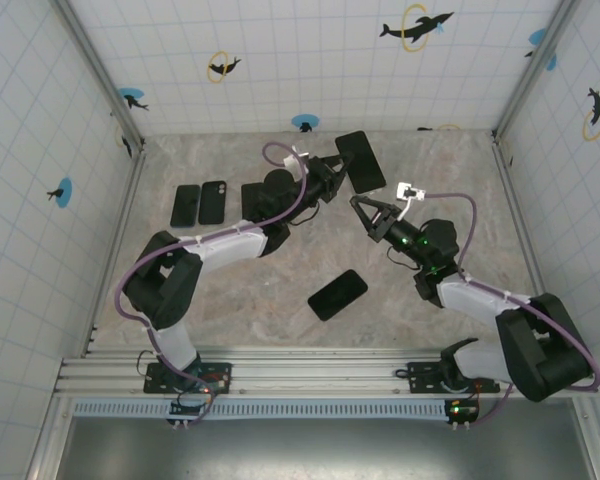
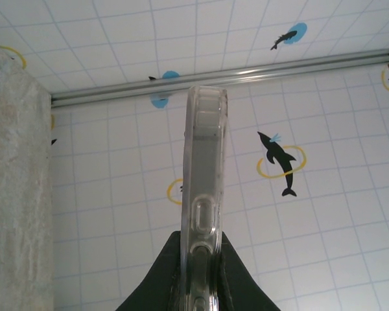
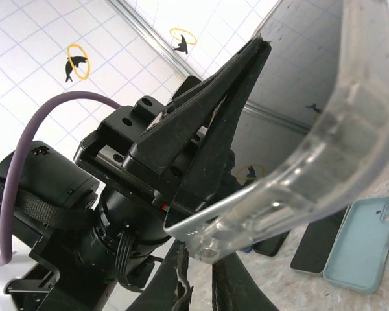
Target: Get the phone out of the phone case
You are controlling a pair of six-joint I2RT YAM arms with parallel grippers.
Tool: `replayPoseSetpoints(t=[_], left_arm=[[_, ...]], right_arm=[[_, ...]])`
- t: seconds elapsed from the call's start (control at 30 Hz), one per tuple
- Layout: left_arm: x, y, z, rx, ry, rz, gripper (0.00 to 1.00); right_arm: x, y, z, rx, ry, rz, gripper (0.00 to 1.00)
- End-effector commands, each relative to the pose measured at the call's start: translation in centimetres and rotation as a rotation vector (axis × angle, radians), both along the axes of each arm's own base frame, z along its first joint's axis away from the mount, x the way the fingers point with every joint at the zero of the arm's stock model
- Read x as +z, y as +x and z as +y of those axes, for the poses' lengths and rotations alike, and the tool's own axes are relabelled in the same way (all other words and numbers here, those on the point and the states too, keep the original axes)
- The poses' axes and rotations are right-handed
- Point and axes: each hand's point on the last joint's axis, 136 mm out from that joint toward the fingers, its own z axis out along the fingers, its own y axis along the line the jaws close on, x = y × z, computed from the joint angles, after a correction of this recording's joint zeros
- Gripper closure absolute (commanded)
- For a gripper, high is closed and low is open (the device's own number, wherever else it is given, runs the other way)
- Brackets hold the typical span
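At least three flat phone-shaped pieces lie on the left part of the table, towards the far side. A dark slab and a second slab lie side by side, and just right of them is a third slab, partly covered by the left arm's wrist. In the right wrist view one of this group shows as a pale blue-green case, where the left arm covers the table from above; I cannot tell whether it is the third slab or a fourth piece. Further right, near the centre and well apart from the others, a lone phone lies flat with nothing over it. Beyond it, at the far middle, the left gripper holds the phone up off the table. Its fingers are pressed together on the clear phone case, which is seen edge-on in its own camera, with the phone seated inside. Just right of and nearer than this, the right gripper points up at the case's lower corner. Its fingers are drawn nearly together and appear to pinch that corner, with the left gripper's black body right behind it. The count is at least five phone-shaped items, at least four on the table and one held, and two grippers, both on the same case.
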Motion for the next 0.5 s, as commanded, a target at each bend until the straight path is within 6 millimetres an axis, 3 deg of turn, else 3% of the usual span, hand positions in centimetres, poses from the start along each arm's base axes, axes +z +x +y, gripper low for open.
replayPoseSetpoints(t=[0.0, 0.17, 0.3, 0.47], left_arm=[[12.2, -3.5, 1.4, -0.094, -0.243, -0.276, 1.0], [11.9, -3.4, 1.7, -0.087, -0.177, -0.318, 1.0], [11.0, -3.2, 2.1, -0.078, -0.112, -0.363, 1.0], [10.4, -3.0, 2.4, -0.071, -0.011, -0.466, 1.0]], right_arm=[[-8.8, 2.0, -2.9, -0.134, -0.032, 0.347, 0.97], [-6.5, 1.4, -1.8, -0.051, -0.003, 0.268, 0.92], [-4.8, 0.9, -1.8, -0.034, -0.057, 0.164, 0.8], [-3.4, -1.1, -0.7, 0.069, -0.178, 0.004, 0.62]])
